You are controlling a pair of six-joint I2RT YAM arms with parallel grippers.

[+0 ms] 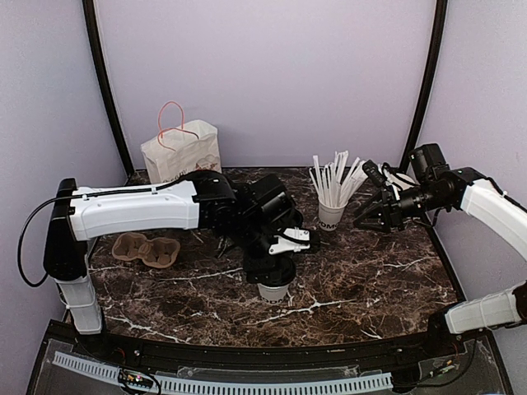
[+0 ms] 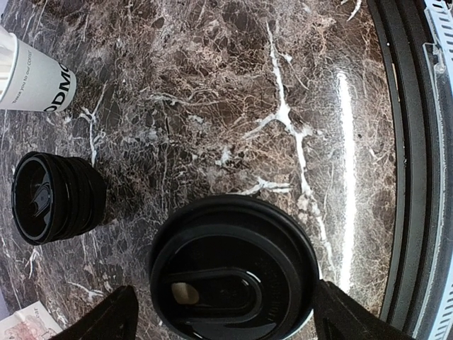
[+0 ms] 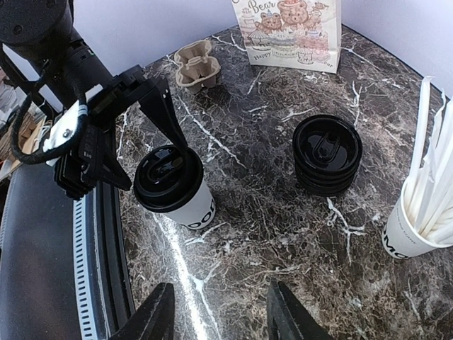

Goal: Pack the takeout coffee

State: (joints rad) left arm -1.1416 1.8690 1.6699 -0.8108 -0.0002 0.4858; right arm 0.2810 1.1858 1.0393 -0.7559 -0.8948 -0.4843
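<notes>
**Two open grippers, lidded coffee on the table in front of the paper bag**

Landmark for all positions: the paper bag [image 1: 183,150], which stands at the back of the marble table [image 1: 370,280] against the wall.

- The takeout coffee [image 3: 173,188] stands upright on the table. It is well in front of the bag, toward the arm bases, and somewhat to the bag's right in my top view. Its black dome lid is on, and I can see dark lettering near the base from the right wrist camera.
- The left gripper [image 3: 156,166] hangs over the coffee, pointing down, with one finger on each side of the lid. Its jaws are spread wider than the lid. I see bare marble between one finger and the lid rim, while the other finger sits very close to the rim and I cannot tell whether it touches. I read this gripper as released, not grasping the cup.
- The right gripper [image 3: 219,287] is in the air far to the bag's right. Its fingers are apart, with only table showing between them.
- A stack of black lids [image 3: 327,152] lies in front of the bag and closer to it than the coffee.
- A cup of white sticks [image 1: 331,214] is on the bag's right.
- A brown cup carrier [image 1: 146,249] lies in front of the bag, slightly to its left, and is well apart from the coffee.
</notes>
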